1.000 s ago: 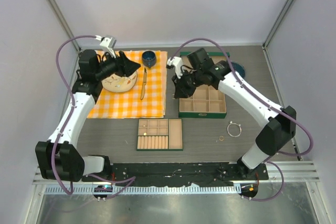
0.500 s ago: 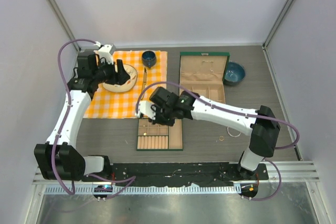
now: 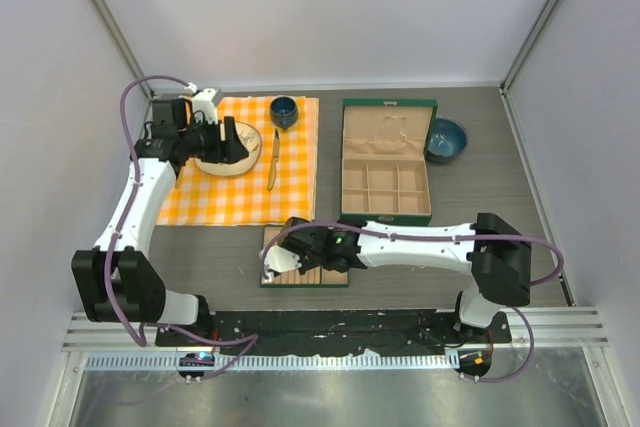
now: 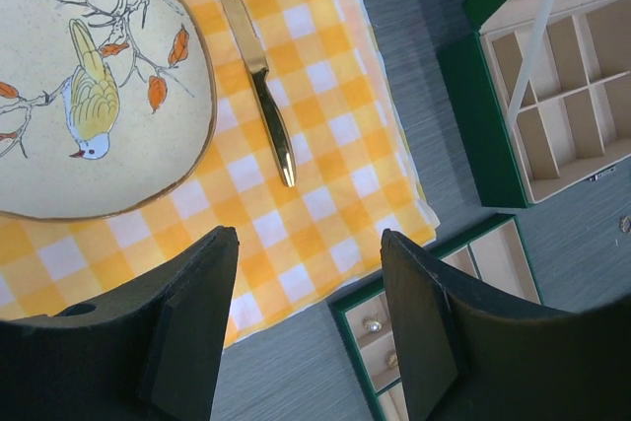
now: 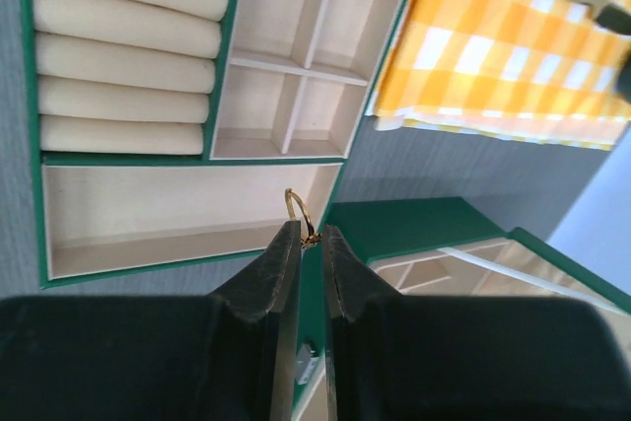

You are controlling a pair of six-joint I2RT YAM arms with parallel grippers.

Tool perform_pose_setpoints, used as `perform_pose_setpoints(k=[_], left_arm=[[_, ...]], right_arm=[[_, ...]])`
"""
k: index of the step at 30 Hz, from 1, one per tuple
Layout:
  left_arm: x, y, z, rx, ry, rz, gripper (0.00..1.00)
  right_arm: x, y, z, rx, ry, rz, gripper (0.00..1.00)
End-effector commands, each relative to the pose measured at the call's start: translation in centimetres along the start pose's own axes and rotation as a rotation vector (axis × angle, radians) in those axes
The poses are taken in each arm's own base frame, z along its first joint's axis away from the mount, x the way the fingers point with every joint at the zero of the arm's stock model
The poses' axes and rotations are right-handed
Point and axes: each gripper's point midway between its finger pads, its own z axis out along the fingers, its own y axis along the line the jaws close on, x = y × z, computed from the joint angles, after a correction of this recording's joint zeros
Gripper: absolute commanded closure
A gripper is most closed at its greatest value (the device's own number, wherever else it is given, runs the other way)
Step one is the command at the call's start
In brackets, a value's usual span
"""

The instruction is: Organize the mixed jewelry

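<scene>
My right gripper is shut on a small gold ring, which sticks up from between its fingertips. It hangs over the corner of the long compartment of the small green tray. From above, the right gripper covers most of that tray. In the left wrist view, two tiny pale studs lie in two neighbouring end compartments of the tray. My left gripper is open and holds nothing, above the edge of the checked cloth. From above, the left gripper sits by the plate.
A large green compartment box stands open behind the small tray. A knife and a blue cup lie on the orange checked cloth. A blue bowl sits at the back right.
The right arm swung from the large box forward and left to the small tray, its gripper still shut. The left gripper came down a little and opened wider.
</scene>
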Motion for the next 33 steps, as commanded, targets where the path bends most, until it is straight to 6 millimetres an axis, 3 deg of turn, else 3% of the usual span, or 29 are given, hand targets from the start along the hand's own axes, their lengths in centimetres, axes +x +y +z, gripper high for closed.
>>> perform_pose_setpoints(k=[1, 6, 12, 22, 33], left_arm=[[-2.3, -0.9, -1.0, 0.034, -0.048, 0.020, 0.36], [-1.9, -0.7, -0.4, 0.040, -0.032, 0.014, 0.36], [-1.5, -0.2, 0.3, 0.043, -0.011, 0.027, 0.36], [-2.6, -0.8, 1.0, 0.097, -0.024, 0.014, 0.36], [-4.2, -0.5, 2.2, 0.135, -0.011, 0.080, 0.37]], right_arm=[[-1.0, -4.0, -2.3, 0.179, -0.008, -0.041, 0.95], [-1.1, -3.3, -1.4, 0.157, -0.020, -0.038, 0.96], [-2.2, -3.9, -2.7, 0.142, -0.064, -0.032, 0.97], [-2.5, -2.8, -3.9, 0.020, -0.075, -0.163, 0.96], [-4.6, -0.8, -2.9, -0.034, -0.072, -0.364, 0.96]])
